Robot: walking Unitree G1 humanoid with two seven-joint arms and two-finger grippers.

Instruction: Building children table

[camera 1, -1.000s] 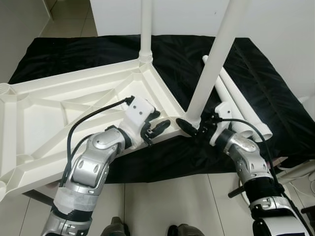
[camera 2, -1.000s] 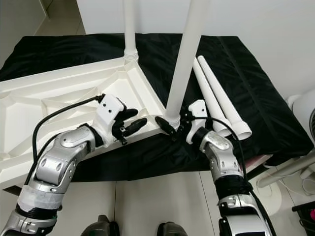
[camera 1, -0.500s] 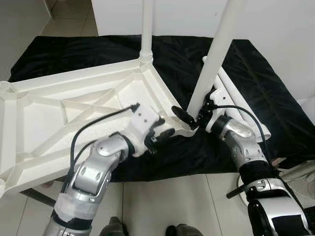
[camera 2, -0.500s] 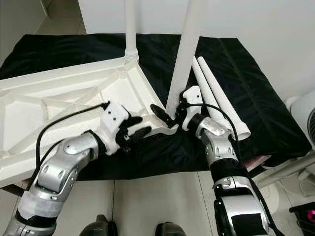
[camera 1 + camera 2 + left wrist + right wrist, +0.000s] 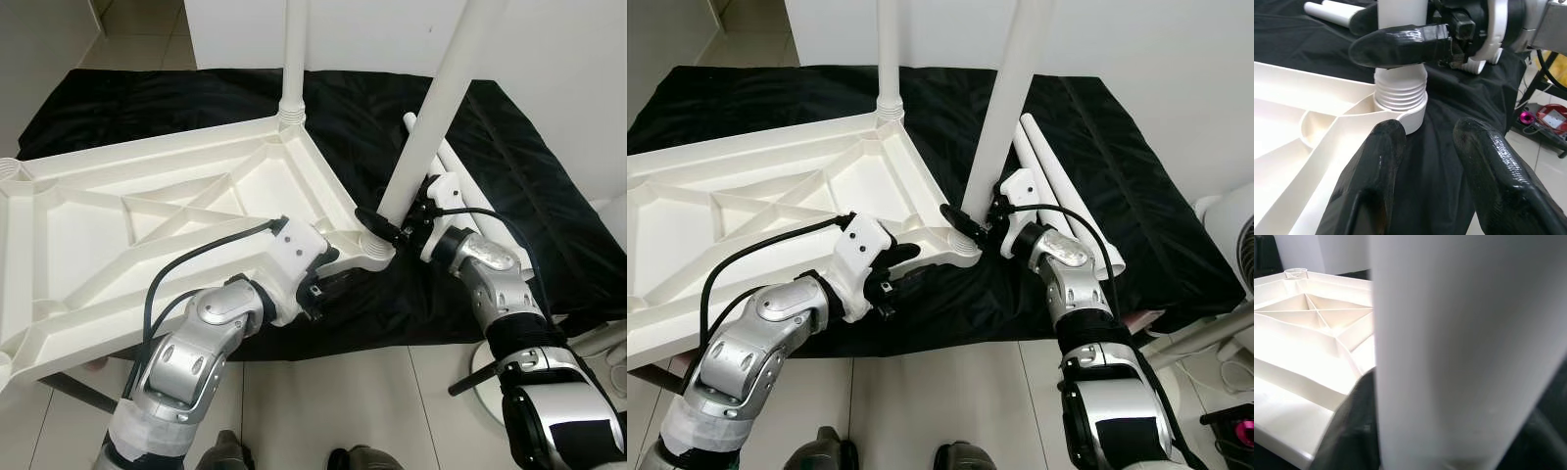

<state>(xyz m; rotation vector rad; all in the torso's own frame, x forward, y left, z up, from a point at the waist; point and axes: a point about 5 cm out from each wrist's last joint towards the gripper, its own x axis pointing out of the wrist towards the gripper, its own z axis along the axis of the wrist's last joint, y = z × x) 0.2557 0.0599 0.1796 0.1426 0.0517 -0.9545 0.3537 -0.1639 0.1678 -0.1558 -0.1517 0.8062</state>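
- So the white tabletop (image 5: 147, 225) is lying upside down, ribs up, on a worktop draped in black cloth (image 5: 549, 196), with its near corner poking out toward the robot.
- One leg (image 5: 294, 59) is already standing in the far corner socket, looks seated to me.
- The second leg (image 5: 441, 108) is the one in play: its threaded end sits in the near corner socket (image 5: 1399, 100), and a few thread rings are showing above the rim (so I'd guess it's not screwed all the way home yet).
- Right gripper (image 5: 397, 227) is clamped around that leg just above the socket, one finger wrapped across the front of it.
- Left gripper (image 5: 328, 284) hovers just below and beside that corner, fingers (image 5: 1374, 166) apart, holding nothing, maybe ready to steady the tabletop.
- Two more legs (image 5: 1063, 201) are lying side by side on the cloth right behind the right arm, untouched.
- The corner socket (image 5: 12, 176) out on the left is empty.
- My take: roughly halfway at best. One leg in, one going in, two to go, then flip the thing over.
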